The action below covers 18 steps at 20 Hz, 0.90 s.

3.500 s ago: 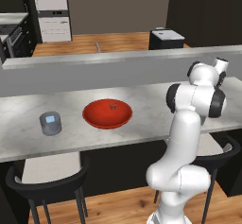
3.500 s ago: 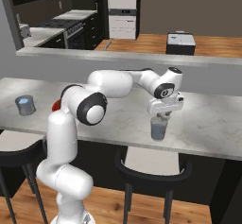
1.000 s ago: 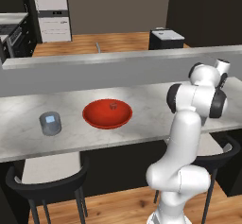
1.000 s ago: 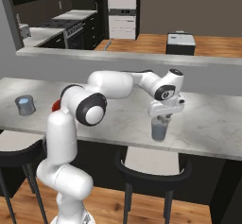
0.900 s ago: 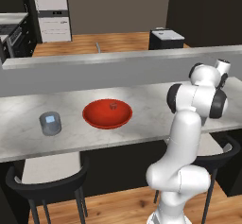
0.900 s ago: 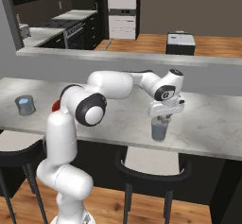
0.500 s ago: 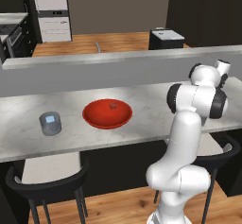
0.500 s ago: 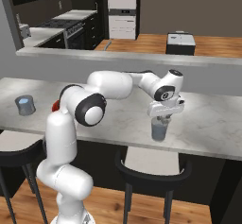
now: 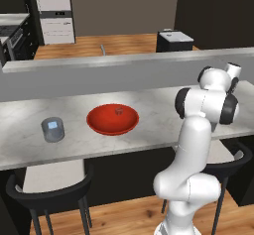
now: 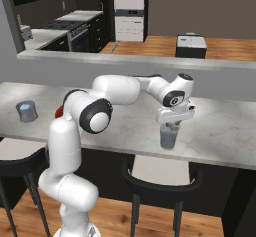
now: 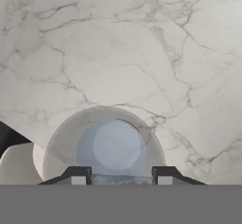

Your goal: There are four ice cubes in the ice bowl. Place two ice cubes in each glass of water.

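The gripper (image 10: 171,126) hangs right over a glass (image 10: 168,138), fingers spread apart; at nine o'clock across the counter (image 10: 220,131) stands another glass (image 10: 26,111).

White marbled surface (image 9: 154,125) with grey raised ledge (image 9: 124,63) behind. Two dark stools (image 10: 162,178) below. Black box (image 10: 191,46) on wooden floor (image 10: 150,43) beyond.

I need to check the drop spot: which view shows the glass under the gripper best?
The hand view: it looks straight down into the glass, whose open rim sits just above the gripper. The right base view shows the same glass from the side, beneath the hand. The left base view shows another glass, left of the red bowl.
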Tool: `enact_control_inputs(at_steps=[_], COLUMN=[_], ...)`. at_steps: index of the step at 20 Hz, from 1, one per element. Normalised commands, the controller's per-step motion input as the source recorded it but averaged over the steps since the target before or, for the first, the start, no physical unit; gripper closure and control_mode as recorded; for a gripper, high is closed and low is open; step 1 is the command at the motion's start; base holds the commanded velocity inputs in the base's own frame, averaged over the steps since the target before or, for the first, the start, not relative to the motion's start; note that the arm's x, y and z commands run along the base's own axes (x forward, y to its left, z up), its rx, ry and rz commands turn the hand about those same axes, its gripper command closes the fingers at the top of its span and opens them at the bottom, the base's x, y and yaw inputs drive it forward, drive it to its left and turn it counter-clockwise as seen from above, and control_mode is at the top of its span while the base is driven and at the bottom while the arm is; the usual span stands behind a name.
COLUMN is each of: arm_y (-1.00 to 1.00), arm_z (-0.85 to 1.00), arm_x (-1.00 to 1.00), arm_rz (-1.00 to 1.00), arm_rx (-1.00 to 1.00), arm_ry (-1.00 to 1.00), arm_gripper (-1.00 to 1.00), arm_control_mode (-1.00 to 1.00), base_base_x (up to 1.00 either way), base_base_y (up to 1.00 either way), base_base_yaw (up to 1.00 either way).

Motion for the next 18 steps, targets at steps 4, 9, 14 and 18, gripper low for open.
enact_control_inputs(at_steps=[4, 9, 14, 18], arm_y=[0.06, 0.03, 0.03, 0.11], arm_z=[0.00, 0.00, -0.01, -0.05], arm_x=[0.02, 0.05, 0.04, 0.00], arm_rz=[0.00, 0.00, 0.00, 0.00], arm_rx=[0.00, 0.00, 0.00, 0.00], arm_ry=[0.00, 0.00, 0.00, 0.00], arm_gripper=[1.00, 1.00, 1.00, 1.00], arm_control_mode=[-1.00, -1.00, -1.00, -1.00], base_base_x=[0.00, 0.00, 0.00, 0.00], base_base_y=[0.00, 0.00, 0.00, 0.00], base_base_yaw=[0.00, 0.00, 0.00, 0.00])
